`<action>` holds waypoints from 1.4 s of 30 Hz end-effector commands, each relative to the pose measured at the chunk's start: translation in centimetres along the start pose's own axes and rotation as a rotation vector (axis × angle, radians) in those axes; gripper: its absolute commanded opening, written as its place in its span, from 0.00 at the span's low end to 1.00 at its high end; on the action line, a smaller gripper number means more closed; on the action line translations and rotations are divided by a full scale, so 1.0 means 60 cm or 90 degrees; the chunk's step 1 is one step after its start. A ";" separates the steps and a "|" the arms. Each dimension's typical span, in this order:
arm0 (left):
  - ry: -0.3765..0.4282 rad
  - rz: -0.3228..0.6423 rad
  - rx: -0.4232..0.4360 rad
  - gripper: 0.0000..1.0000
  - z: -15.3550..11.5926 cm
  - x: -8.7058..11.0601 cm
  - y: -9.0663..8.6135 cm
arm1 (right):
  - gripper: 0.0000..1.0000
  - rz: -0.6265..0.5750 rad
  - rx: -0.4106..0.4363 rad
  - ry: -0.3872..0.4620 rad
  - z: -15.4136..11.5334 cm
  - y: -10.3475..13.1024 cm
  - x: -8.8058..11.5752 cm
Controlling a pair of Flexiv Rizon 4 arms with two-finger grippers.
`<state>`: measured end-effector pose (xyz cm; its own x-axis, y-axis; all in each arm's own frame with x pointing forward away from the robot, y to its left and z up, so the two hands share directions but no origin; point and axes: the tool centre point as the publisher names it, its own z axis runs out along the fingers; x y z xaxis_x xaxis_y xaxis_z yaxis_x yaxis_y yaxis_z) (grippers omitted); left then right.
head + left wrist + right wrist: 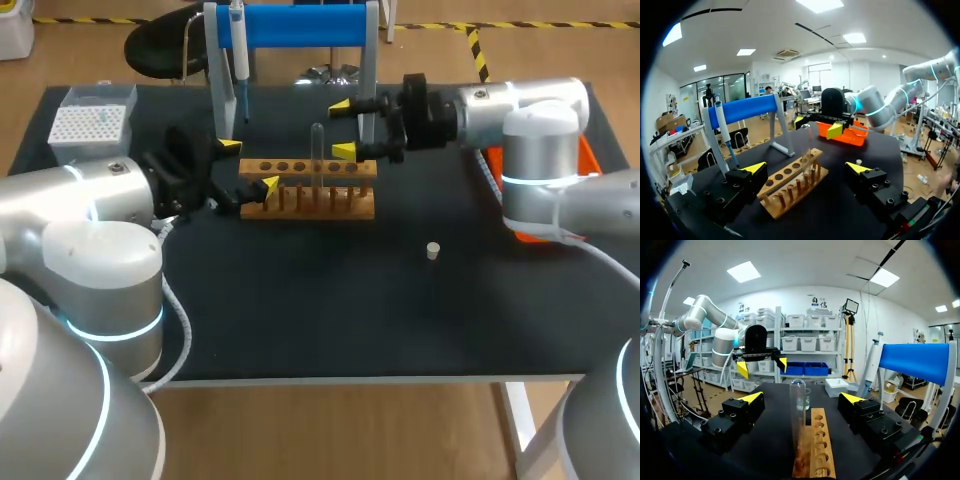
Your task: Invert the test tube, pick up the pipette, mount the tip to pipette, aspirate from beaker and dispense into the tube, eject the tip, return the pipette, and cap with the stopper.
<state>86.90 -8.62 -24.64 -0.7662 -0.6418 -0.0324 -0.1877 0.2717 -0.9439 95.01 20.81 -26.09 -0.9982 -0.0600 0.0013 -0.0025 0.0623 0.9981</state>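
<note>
One tube (317,150) just ahead of right tool (342,128)

lower end of the test tube (317,150) in view over a peg of the rack (310,195). left end of the rack covered by a yellow fingertip of the left hand (249,166) in the head view; near end cut off by the edge in the right wrist view. top of the pipette (239,60), behind the rack, cut off at the head view's edge. orange tray (592,160), right of the rack, mostly hidden behind the right arm (530,130). stopper (433,250), in front and right of the rack, too small to tell its form.
</note>
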 end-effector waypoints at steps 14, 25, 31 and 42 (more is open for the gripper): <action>0.000 0.000 0.004 1.00 0.001 0.000 0.002 | 0.71 0.004 -0.019 0.007 0.041 -0.013 0.013; 0.000 0.000 0.004 1.00 0.001 0.000 0.002 | 0.60 -0.011 -0.012 0.005 0.058 -0.018 0.014; 0.000 0.000 0.004 1.00 0.001 0.000 0.002 | 0.53 -0.014 -0.011 0.006 0.063 -0.021 0.009; 0.000 0.000 0.004 1.00 0.001 0.000 0.002 | 0.35 -0.008 -0.018 0.009 0.066 -0.020 0.007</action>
<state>86.90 -8.62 -24.64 -0.7661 -0.6418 -0.0323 -0.1878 0.2716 -0.9439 94.12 24.59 -27.40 -0.9975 -0.0691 -0.0108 -0.0131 0.0337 0.9993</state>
